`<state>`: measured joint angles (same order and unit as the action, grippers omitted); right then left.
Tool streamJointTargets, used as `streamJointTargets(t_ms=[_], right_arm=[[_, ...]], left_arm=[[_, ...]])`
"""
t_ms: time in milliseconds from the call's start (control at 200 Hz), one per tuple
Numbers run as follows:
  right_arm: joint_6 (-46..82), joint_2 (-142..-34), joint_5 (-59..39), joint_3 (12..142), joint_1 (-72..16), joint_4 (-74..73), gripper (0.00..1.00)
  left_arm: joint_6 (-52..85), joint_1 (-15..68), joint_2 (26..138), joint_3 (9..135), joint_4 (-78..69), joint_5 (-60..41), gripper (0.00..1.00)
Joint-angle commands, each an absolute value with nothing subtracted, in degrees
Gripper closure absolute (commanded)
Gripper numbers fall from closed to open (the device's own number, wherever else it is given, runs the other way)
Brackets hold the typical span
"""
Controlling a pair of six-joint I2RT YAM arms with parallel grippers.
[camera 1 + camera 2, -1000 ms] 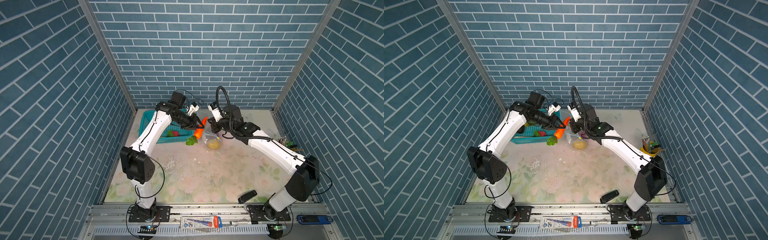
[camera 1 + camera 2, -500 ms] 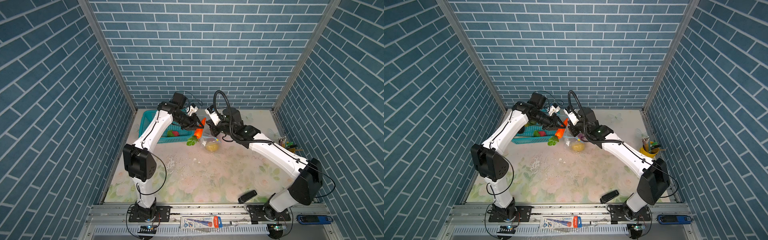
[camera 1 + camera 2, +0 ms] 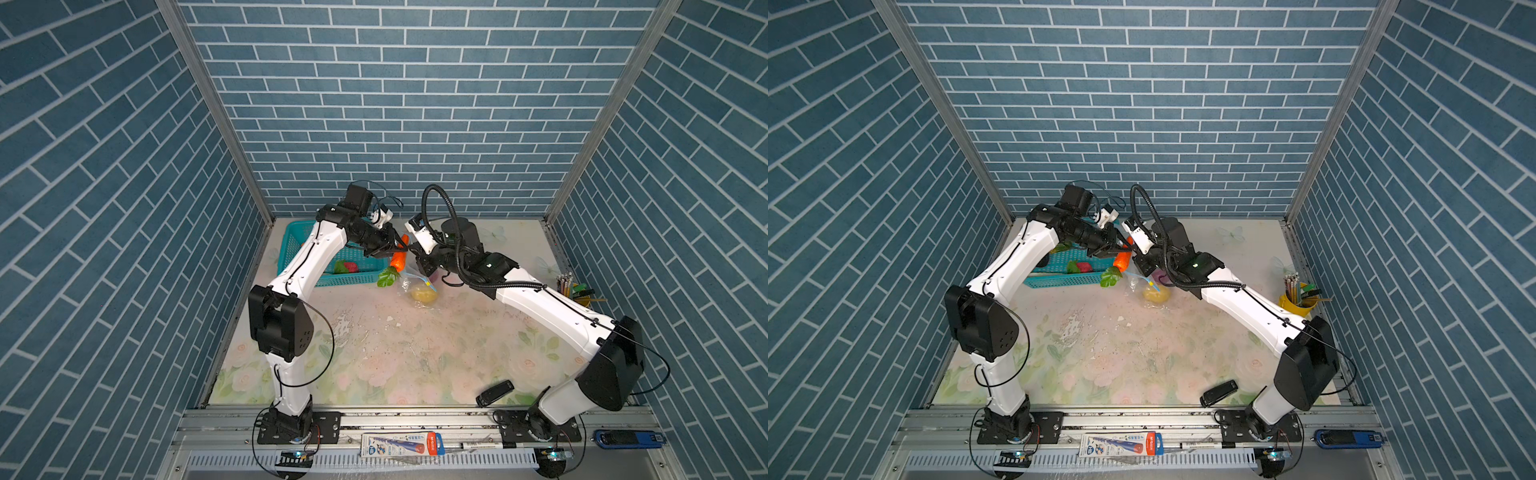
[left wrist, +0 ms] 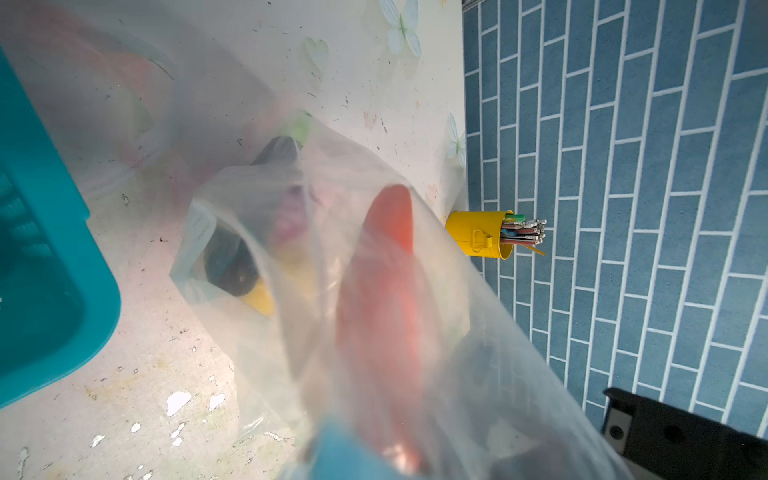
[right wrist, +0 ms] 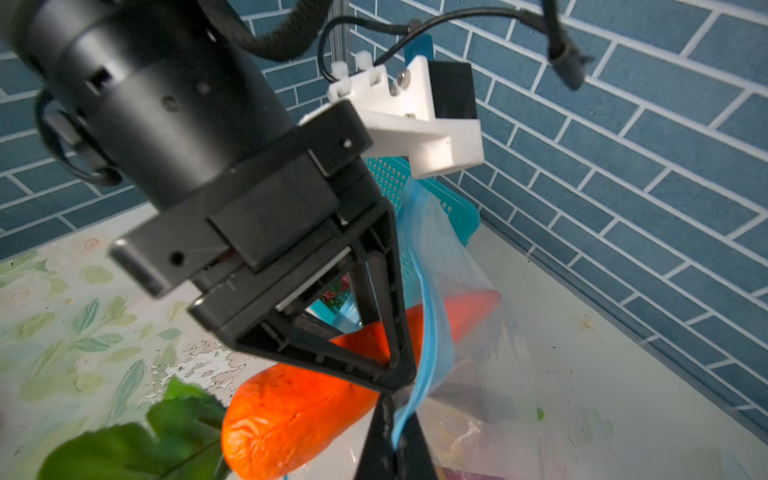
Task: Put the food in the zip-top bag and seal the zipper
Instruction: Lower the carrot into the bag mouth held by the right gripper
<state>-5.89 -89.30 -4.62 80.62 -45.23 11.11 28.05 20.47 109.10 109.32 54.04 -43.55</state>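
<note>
1. The left claw (image 3: 397, 248) is closed on the carrot (image 3: 398, 261). It holds the carrot up in the air, just beside the teal basket (image 3: 296, 239).
2. The thin end of the carrot pokes in past the blue zipper (image 5: 434, 320). The fat end and the green leaves (image 3: 387, 277) are outside and hang down near the basket's corner.
3. The right claw (image 3: 414, 255) is pinched shut on the zipper. It holds the mouth of the zip-top bag (image 3: 415, 286) up, right next to the carrot.
4. The bag is see-through. It hangs from that claw down to the flowery bench (image 3: 395, 353), near the basket but not touching it.
5. Inside the bag lies a yellow fruit (image 3: 424, 295). The left wrist view also shows a purple onion (image 4: 286, 216) and a dark eggplant (image 4: 232, 266) through the plastic.
6. In the basket lie a red toy (image 3: 352, 267) and a green toy (image 3: 340, 267), side by side.
7. A yellow cup of pencils (image 3: 577, 291) stands well apart from the basket, across the bench by the wall.
</note>
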Motion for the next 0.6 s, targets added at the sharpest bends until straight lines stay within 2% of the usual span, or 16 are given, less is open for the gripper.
streamJointTargets(t_ms=[0, 595], right_arm=[[-8.95, -88.68, -4.66, 79.98, -45.88, 9.25, 1.0], [-8.72, -89.66, -6.77, 80.33, -46.0, 8.24, 1.0]], left_arm=[[28.06, 19.95, 110.46, 109.21, 53.36, -42.37, 0.67], [29.98, 20.46, 112.17, 110.57, 52.84, -40.69, 0.55]])
